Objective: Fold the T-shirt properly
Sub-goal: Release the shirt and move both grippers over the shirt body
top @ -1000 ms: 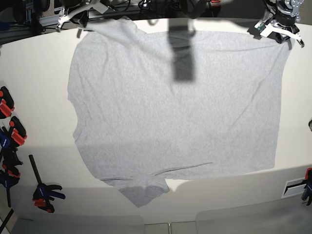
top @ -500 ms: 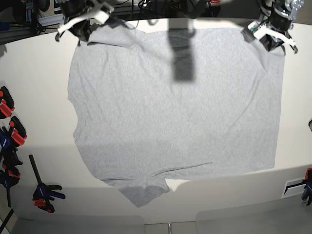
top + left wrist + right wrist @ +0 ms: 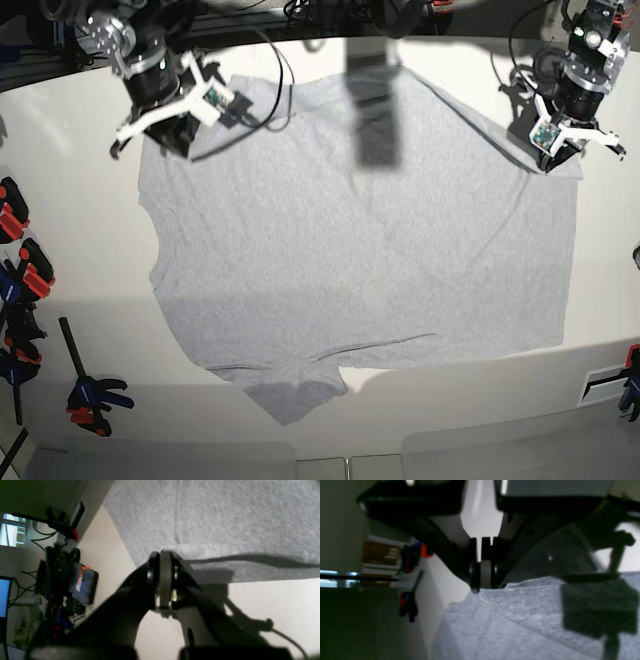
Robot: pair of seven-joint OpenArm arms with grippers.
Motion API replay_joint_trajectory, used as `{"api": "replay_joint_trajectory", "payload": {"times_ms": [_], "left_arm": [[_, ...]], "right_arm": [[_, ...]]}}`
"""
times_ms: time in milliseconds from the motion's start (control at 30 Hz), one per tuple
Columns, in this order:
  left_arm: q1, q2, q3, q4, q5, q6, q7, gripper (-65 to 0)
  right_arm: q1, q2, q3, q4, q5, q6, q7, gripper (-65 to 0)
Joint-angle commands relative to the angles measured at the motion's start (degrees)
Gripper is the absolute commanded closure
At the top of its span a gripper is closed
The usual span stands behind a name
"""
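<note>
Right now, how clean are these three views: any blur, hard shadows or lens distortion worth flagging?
Base view: sharp, but wide-angle bending curves the table edges, and a dark blocky shadow falls on the T-shirt. Left wrist view: fabric weave crisp, left gripper underexposed. Right wrist view: soft and dim overall, right gripper blurred, heavy shadow on the cloth.

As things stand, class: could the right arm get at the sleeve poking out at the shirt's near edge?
Probably not at once. The right claw is shut on the T-shirt at its far corner; the sleeve lies unobstructed but across the whole cloth.
</note>
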Motion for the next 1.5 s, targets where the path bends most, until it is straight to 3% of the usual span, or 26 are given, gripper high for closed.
{"api": "replay_joint_trajectory", "payload": {"times_ms": [0, 233, 433, 733, 900, 1067, 1300, 1467], "left_arm": [[-0.4, -0.3, -0.4, 0.6, 0.1, 1.1, -0.7, 0.0], [-5.3, 2.8, -0.4, -5.1, 0.1, 1.1, -1.6, 0.0], [-11.0, 4.8, -0.4, -14.4, 0.0, 1.1, -6.7, 0.0], [-14.8, 5.6, -0.4, -20.7, -1.3, 1.1, -6.6, 0.0], [-14.8, 5.6, -0.4, -22.3, -1.4, 2.1, -5.2, 0.0], [-14.8, 5.6, -0.4, -23.1, -1.4, 10.6, -5.2, 0.0], [-14.8, 5.6, -0.4, -23.1, -1.4, 10.9, -5.8, 0.0], [-14.8, 5.6, -0.4, -23.1, -1.4, 10.9, -15.3, 0.0]], "right_arm": [[1.1, 0.0, 0.3, -0.1, -0.8, -0.6, 0.8, 0.0], [8.6, -6.6, 0.3, -5.5, 3.5, 2.4, 5.3, 0.0], [14.8, -11.8, 0.3, -10.2, 6.6, 2.4, 5.5, 0.0], [19.9, -18.8, 1.0, -18.2, 5.5, 0.4, 5.2, 0.0], [20.5, -19.0, 3.4, -18.9, 3.8, -2.2, 1.9, 0.0], [20.5, -19.0, 5.2, -18.9, 3.2, -2.9, 1.1, 0.0], [20.6, -19.0, 5.2, -18.9, 3.2, -2.6, 1.7, 0.0], [21.0, -19.1, 5.2, -18.9, 4.6, 0.9, 8.1, 0.0]]}}
